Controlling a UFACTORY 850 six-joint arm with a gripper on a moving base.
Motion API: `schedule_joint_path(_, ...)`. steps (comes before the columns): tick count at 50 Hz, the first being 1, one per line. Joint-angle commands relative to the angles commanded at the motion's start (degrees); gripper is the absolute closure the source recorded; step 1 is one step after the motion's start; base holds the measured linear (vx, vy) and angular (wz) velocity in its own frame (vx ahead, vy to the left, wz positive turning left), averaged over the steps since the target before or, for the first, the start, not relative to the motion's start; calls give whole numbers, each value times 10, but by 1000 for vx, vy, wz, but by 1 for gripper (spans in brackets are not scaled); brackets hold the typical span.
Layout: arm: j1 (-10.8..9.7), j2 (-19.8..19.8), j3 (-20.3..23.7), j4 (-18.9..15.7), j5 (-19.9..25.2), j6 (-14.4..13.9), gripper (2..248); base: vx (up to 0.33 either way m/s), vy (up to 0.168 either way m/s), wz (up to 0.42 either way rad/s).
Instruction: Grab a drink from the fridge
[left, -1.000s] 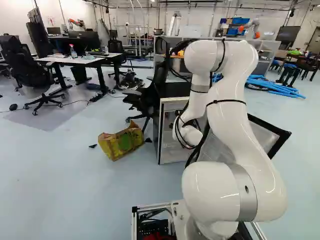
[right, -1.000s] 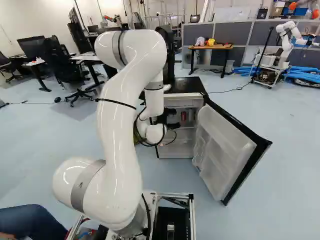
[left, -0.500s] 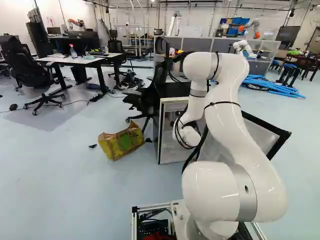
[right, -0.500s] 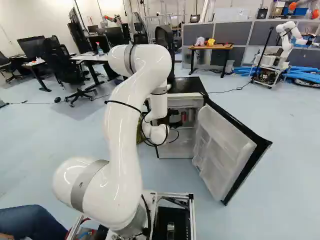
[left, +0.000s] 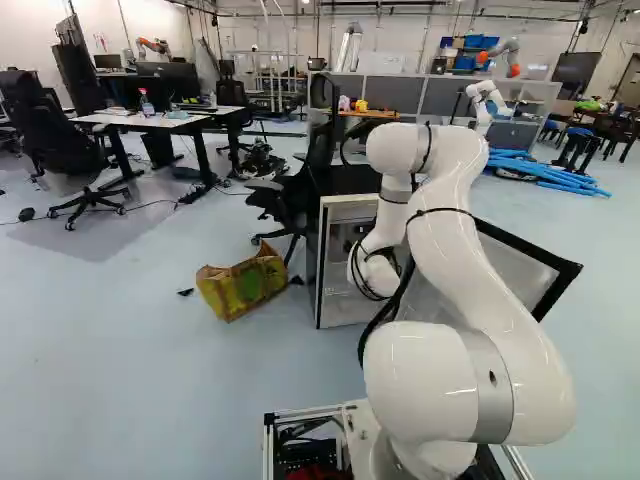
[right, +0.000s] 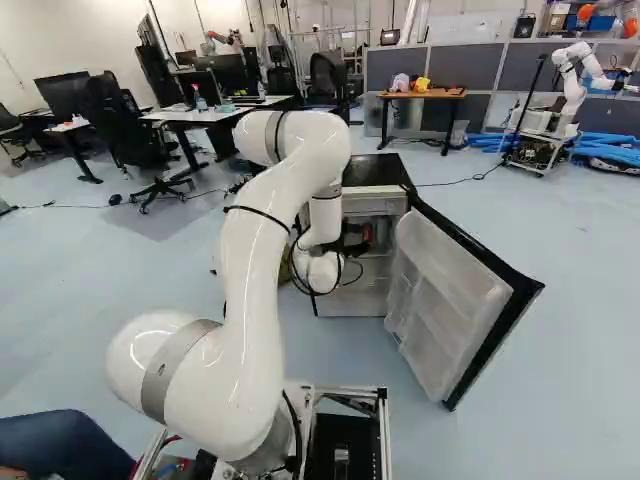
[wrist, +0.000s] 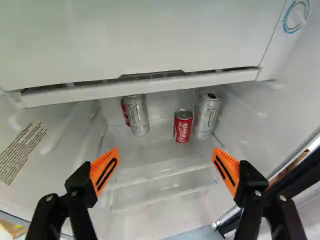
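Red drink can (wrist: 183, 127) stands beside a silver can (wrist: 205, 117) inside the fridge (right: 374, 172), ahead of the released, wide-spread tool (right: 360, 241).

Cans (wrist: 183, 126) on shelf (wrist: 155, 156), shelf in fridge (right: 374, 172); bag (left: 243, 286) left of fridge, door (right: 450, 285) right

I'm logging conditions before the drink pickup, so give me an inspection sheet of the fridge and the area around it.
Surface: shelf upright cans standing towards its back.
Drinks: red can beside a silver can; apart from them, another silver can partly hiding a second red can.
Fridge: door wide open.
Clutter: bag on the floor beside the fridge.
Hand: open, nothing gripped, cans ahead.
Cables: black cables looped by the arm.
Surroundings: chair close by the fridge; another robot beyond.
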Motion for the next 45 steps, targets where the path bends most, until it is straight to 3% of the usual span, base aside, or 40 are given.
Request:
schedule_joint_path(24,-6,-57,-54,0,45,0,3,0,0,0)
schedule_joint_path(45,-11,-108,-105,0,45,0,3,0,0,0)
